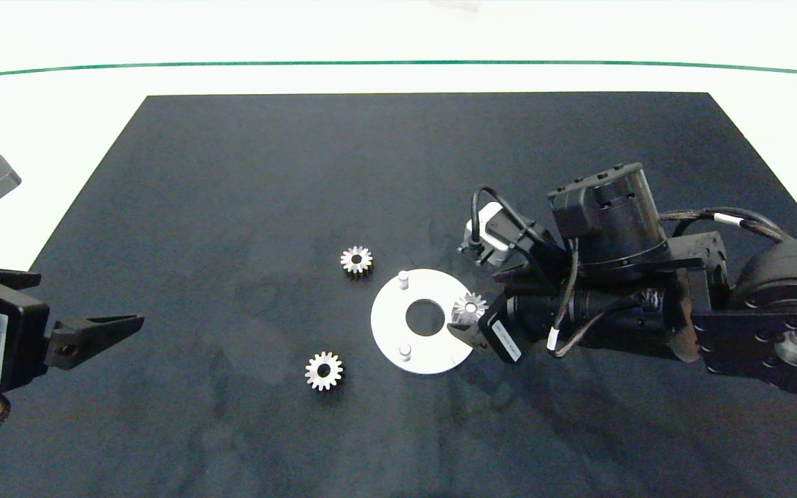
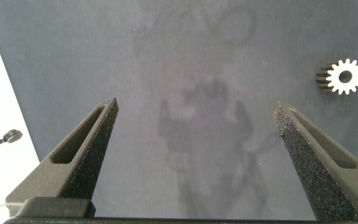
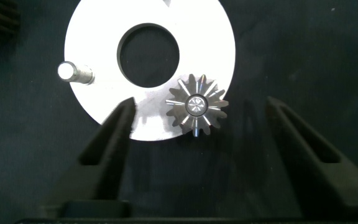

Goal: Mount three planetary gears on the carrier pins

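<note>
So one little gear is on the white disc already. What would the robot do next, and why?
Probably draw the right gripper back from the disc and go for a loose gear. Its fingers stand open either side of the mounted gear, whose bore shows a pin end, so it looks seated. Two pins are bare; two gears lie on the mat. The left gripper waits open at the mat's edge.

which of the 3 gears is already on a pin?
The gear at the white disc's edge nearest the open right gripper; a pin tip shows in its bore. The other two gears lie flat on the dark mat, off the disc.
</note>
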Available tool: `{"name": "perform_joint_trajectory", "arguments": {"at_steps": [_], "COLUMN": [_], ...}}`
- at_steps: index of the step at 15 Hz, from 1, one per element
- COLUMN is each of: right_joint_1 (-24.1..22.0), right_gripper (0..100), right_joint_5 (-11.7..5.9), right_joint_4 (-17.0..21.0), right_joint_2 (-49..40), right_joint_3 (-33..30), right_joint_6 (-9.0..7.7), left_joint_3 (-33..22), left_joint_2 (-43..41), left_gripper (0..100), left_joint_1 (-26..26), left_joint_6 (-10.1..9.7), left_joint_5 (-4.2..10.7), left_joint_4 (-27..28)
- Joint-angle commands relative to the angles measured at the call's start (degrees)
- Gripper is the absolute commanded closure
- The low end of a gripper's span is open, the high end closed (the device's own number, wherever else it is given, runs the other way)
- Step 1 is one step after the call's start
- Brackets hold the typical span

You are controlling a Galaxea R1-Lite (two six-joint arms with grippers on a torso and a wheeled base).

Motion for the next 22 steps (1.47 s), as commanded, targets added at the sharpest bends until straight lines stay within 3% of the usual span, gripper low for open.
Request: {"name": "perform_joint_trajectory", "arguments": {"at_steps": [1,2,4,6,7,8,10,12,13,22], "right_joint_1": [-0.49,-0.58,-0.84,-0.84,-0.93,-1.02,-1.81,-2.87,-4.10,-5.33], "right_gripper": [0,0,0,0,0,0,0,0,0,0], "right_joint_5": [-1.20,-1.82,-5.42,-8.59,-12.19,-13.24,-13.24,-13.68,-13.86,-13.60], "right_joint_4": [0.25,0.34,0.60,0.69,0.34,0.25,0.60,0.51,0.51,-0.19], "right_joint_2": [-8.83,-11.11,-19.73,-27.11,-32.30,-35.55,-41.00,-43.28,-43.46,-44.69], "right_joint_3": [4.62,5.85,9.37,13.67,18.07,20.18,21.05,20.09,19.12,20.00], "right_joint_6": [-0.29,-0.21,1.20,1.29,1.46,1.46,1.64,1.29,0.94,0.58], "left_joint_3": [-0.03,0.06,-0.20,-1.70,-2.14,-3.02,-2.84,-1.00,-0.38,2.61], "left_joint_2": [0.00,0.18,0.97,3.25,3.51,3.51,4.75,7.73,8.35,12.13], "left_gripper": [0,0,0,0,0,0,0,0,0,0], "left_joint_1": [0.01,0.01,0.28,-0.25,-1.92,-3.33,-5.88,-9.92,-10.97,-13.61], "left_joint_6": [-0.04,-0.22,-1.10,-3.38,-3.73,-3.73,-4.53,-9.10,-10.24,-12.35], "left_joint_5": [0.09,0.01,-0.17,-0.08,0.27,0.27,0.18,0.27,0.18,-0.08], "left_joint_4": [0.14,0.14,-0.56,-5.40,-10.32,-11.02,-10.50,-10.32,-10.32,-10.76]}}
